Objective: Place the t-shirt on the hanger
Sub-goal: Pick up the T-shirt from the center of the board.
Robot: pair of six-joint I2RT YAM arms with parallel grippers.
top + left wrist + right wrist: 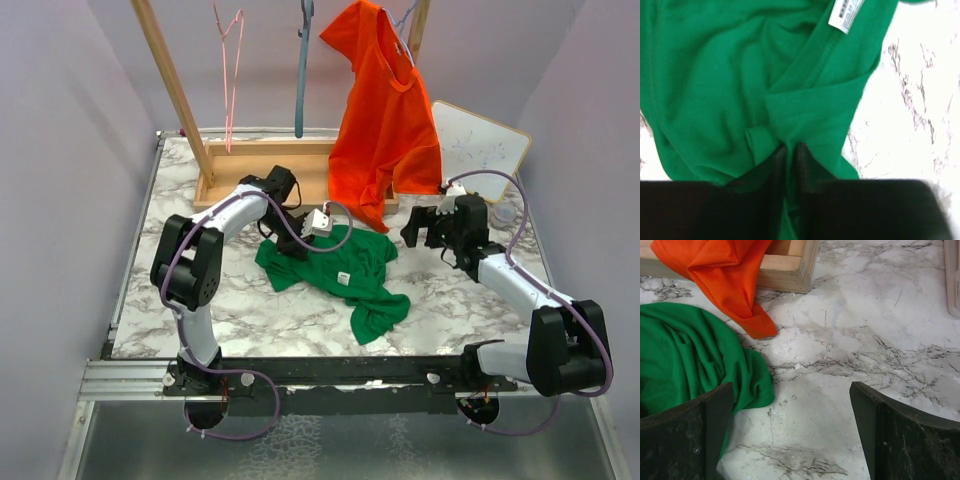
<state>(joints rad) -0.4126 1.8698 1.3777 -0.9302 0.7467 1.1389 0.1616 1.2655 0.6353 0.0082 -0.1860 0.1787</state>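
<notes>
Top view: t-shirt (335,270) lay crumpled mid-desk (240,320), white label (342,279) up, and its near end was twisted into a bunch. Hanger (303,70) hung on the rack behind, well apart from the shirt. Left jaws were on the shirt's far-left edge. Right jaws were just beside its right side, not touching.

Left wrist: left jaws were pinched almost shut on a fold of green cloth next to a stitched hem. Collar or sleeve, couldn't tell.

Right wrist: right jaws were wide apart and empty over bare desk, with the shirt's edge by the left finger.

My read: lift slowly and confirm the pinch holds. Then the right jaws should take the opposite side of the neck, so the opening spreads for the hanger.
</notes>
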